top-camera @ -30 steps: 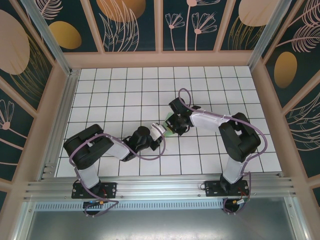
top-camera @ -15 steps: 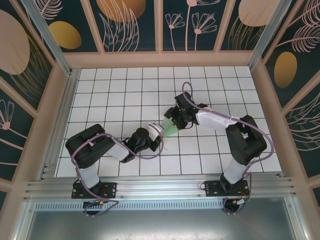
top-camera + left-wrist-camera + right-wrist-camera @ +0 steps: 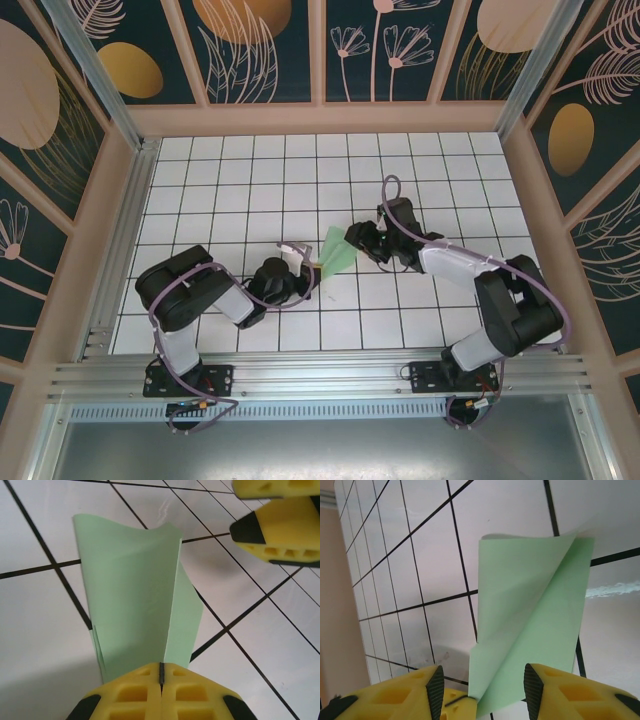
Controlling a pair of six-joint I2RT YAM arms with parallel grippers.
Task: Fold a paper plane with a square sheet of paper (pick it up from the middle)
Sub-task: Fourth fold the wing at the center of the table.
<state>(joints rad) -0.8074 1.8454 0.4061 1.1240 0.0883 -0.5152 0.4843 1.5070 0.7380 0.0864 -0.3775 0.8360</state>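
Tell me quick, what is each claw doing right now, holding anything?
Left gripper: closed, pinching the folded green paper.
Right gripper: open, holding nothing.

Bright, even light falls from above on the white table (image 3: 250,180). The top view is sharp throughout, with only faint soft shadows on the tiles. In the left wrist view a pale streak of glare lies at 12 o'clock, and a grey shadow spreads from the green paper (image 3: 135,605) toward 8 o'clock. In the right wrist view glare smears at 3 o'clock, grid lines bow at 9 o'clock, and the right gripper (image 3: 483,680) at 6 o'clock looks soft.
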